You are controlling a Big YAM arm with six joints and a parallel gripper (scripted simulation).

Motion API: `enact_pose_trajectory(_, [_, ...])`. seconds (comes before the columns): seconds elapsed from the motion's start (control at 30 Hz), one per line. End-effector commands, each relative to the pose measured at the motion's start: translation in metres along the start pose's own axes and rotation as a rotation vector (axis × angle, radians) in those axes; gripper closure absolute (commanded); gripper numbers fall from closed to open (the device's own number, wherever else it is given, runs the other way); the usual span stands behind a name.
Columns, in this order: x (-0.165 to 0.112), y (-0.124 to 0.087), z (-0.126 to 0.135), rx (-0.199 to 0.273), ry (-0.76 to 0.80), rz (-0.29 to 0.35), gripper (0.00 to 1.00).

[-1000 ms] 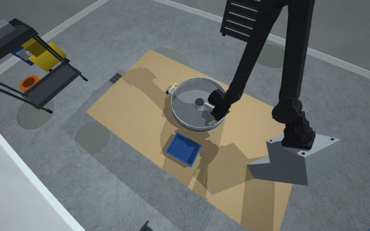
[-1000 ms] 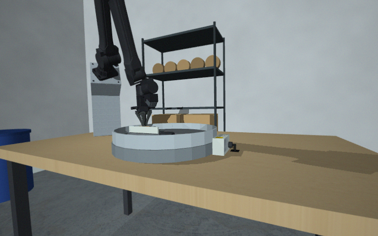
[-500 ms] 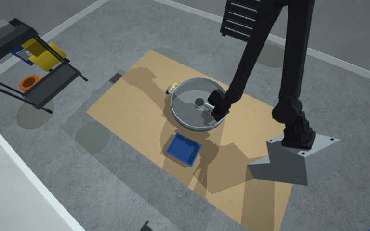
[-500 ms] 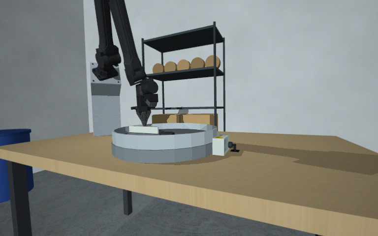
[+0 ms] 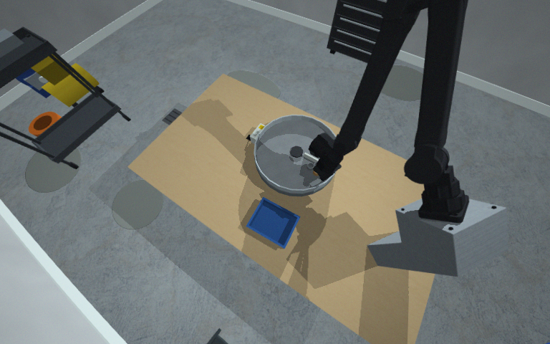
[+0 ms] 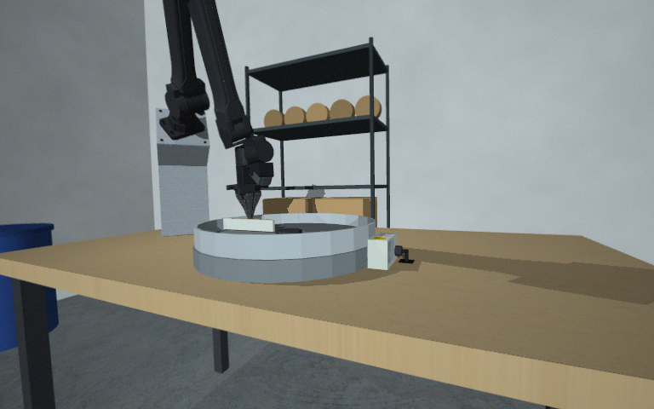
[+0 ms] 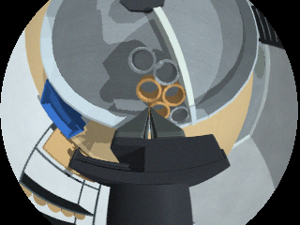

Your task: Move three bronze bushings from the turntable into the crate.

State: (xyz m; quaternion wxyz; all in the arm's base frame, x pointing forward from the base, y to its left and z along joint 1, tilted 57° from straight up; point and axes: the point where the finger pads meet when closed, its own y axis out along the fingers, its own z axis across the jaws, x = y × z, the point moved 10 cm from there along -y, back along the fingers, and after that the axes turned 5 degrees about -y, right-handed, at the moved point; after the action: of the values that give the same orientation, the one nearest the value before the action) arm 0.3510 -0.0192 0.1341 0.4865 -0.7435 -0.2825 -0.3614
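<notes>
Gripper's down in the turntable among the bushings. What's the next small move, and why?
Probably a short straight lift. The gripper is shut on the wall of a bronze bushing, packed against other bushings beside the white bar. Rising first should clear them and the turntable rim before swinging to the empty blue crate.

No words or numbers to read anywhere.

Only a small yellow patch on top of the white box [image 6: 381, 250] beside the turntable [image 6: 270, 243], too tiny and blurry to make out any letters. Nothing written on the blue crate [image 5: 272, 222], the brown boxes [image 6: 337, 205] in the shelf rack [image 6: 372, 120], the grey pedestal [image 5: 478, 239] or the black drawer cabinet [image 5: 356, 28].
</notes>
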Motion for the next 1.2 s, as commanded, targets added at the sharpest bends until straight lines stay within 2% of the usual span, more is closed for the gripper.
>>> enact_pose_trajectory(0.0, [-0.006, 0.017, -0.004, -0.019, -0.007, 0.040, 1.00])
enact_pose_trajectory(0.63, [-0.008, 0.013, -0.004, -0.022, 0.000, 0.056, 1.00])
enact_pose_trajectory(0.7, [-0.008, 0.007, -0.004, -0.024, 0.005, 0.056, 1.00])
enact_pose_trajectory(0.73, [-0.006, -0.004, -0.004, -0.017, 0.007, 0.036, 1.00])
enact_pose_trajectory(0.83, [-0.008, -0.020, 0.002, -0.003, -0.005, 0.038, 1.00])
enact_pose_trajectory(0.9, [-0.008, -0.020, 0.002, -0.003, -0.005, 0.038, 1.00])
enact_pose_trajectory(1.17, [-0.005, -0.051, 0.002, -0.003, -0.002, 0.033, 1.00])
